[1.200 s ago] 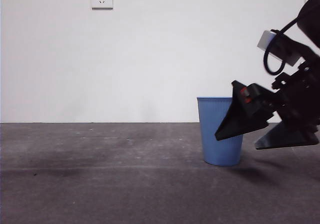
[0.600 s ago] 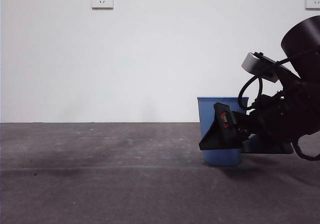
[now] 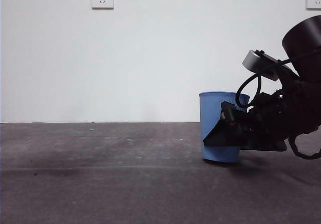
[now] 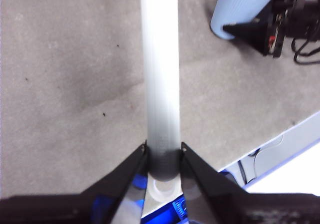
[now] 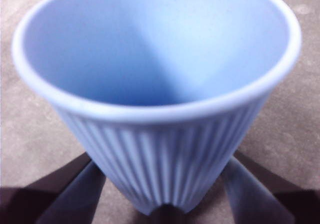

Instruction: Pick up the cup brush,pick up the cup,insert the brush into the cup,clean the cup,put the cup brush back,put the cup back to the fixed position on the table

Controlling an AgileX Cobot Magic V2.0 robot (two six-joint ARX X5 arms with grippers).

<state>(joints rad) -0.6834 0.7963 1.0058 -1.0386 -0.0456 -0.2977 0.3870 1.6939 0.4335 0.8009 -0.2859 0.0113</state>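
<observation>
Cup gripped low, brush held high

Ribs ran vertically down the blue cup [image 3: 220,126], which tapered to its base under a thin smooth rim. It stood at the tabletop's [image 3: 100,184] 3 o'clock side, tilted slightly, its base barely off the surface. The right gripper [image 3: 228,134] pinched its lower wall between both jaws. The left gripper [image 4: 163,151] clamped the cup brush [image 4: 160,68] by its blue handle; its cream sponge head showed at 11 o'clock, high above the tabletop.
</observation>
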